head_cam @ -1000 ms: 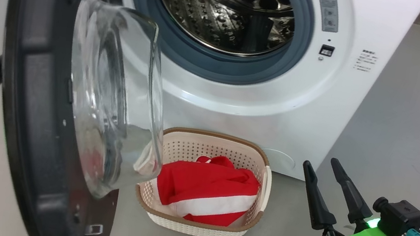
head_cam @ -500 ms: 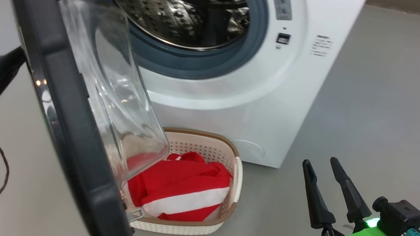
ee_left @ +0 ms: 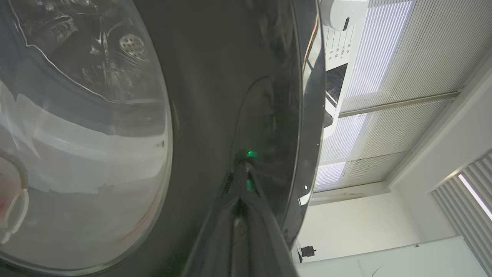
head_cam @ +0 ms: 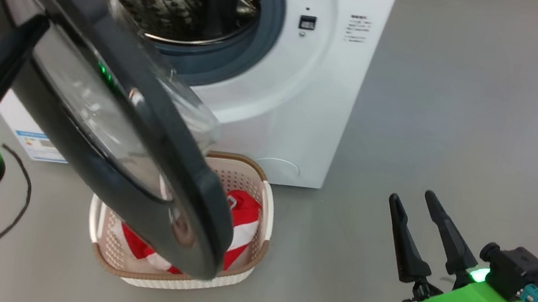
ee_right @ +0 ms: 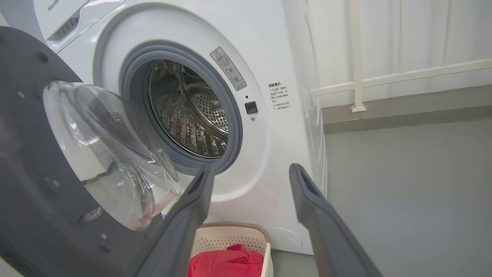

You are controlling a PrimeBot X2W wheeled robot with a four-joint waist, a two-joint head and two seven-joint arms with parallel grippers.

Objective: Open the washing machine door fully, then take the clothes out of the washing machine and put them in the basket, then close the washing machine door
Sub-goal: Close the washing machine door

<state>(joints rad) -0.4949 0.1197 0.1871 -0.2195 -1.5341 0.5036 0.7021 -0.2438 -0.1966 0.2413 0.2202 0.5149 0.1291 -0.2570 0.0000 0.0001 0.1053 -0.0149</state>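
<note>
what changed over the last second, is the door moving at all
The door has swung toward the washing machine's opening, with the shut left pincer against its outer face. That face now shows in the head view, but the door is not yet closed. The head camera also turned, so the whole scene slid left. Unchanged: the clothes lie in the basket, and the right pincer stays open, holding nothing.

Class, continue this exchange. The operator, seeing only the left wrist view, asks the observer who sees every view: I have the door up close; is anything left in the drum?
Observer: No clothes in the part of the drum that shows.
Operator: Where are they?
Observer: The clothes lie in the basket on the floor before the washing machine.
Operator: Is the right arm clear?
Observer: The right gripper, jaws apart and empty, hangs well right of the washing machine door.
</note>
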